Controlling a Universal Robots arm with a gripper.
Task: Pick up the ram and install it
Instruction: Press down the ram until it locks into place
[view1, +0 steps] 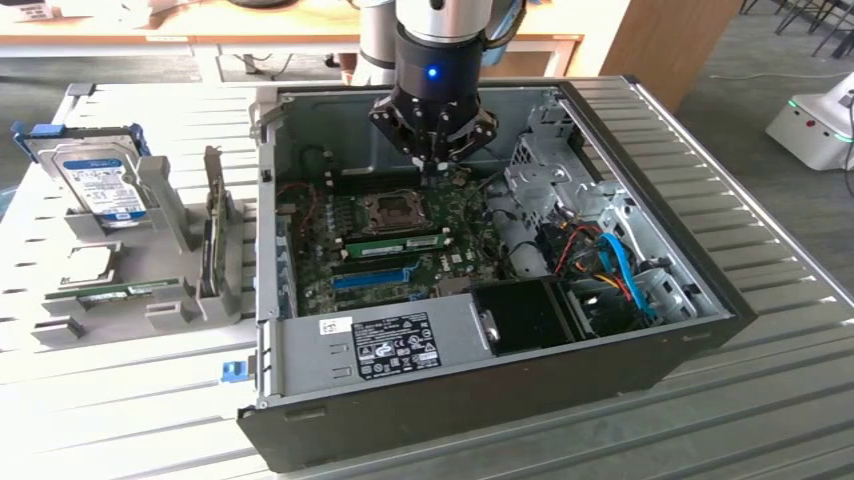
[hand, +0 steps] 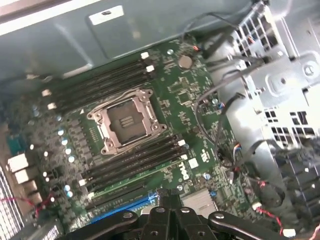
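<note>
"Pincer (view1: 437, 168) is shut, fingertips together, nothing held," the inspector records. "It hangs over the open case (view1: 507, 375), high above the board."

"And the ram?" the clerk asks.

"The ram (view1: 127, 291) lies flat in a grey holder (view1: 167, 315) outside the case, well away from the pincer toward the exterior view's left. It looks untouched. A green strip also sits in the slots (hand: 132, 160) between the socket and the pincer; whether that is a seated stick cannot be told."

"Hazards?"

"Three, in his judgement. First, shut fingers could strike the bare socket or the board if the arm drops too far. Second, the case wall stands between pincer and holder, so a sideways move without enough lift would hit it. Third, loose cables (hand: 216, 125) run below the pincer and could snag."

"And the stick itself?"

"Thin and narrow. An off-centre grip would let it tilt, and a tilted stick would jam in its slot, not seat."
</note>
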